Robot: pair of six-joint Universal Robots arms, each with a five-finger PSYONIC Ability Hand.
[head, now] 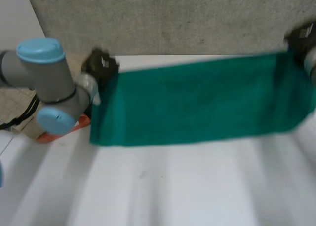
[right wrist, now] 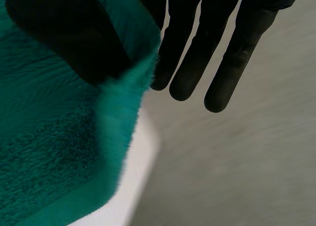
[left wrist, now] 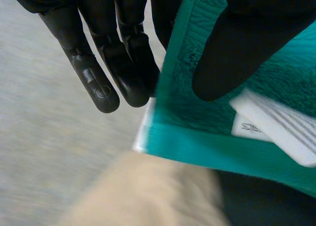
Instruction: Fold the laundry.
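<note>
Stretching wide: green towel (head: 202,100) held up over the white tabletop (head: 173,186), spread flat from hand to hand.
Left hand (left wrist: 113,53): thumb pinches the towel's end against a finger, the other fingers straight alongside.
Right hand (right wrist: 217,48): same thumb pinch, at the opposite end.
White label (left wrist: 276,132): on the towel, just beside the left thumb.

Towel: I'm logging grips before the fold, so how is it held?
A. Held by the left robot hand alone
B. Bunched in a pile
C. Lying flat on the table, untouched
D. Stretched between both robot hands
D: the towel spans between the arms, with the left robot hand and the right robot hand each pinching one end between thumb and fingers.
</note>
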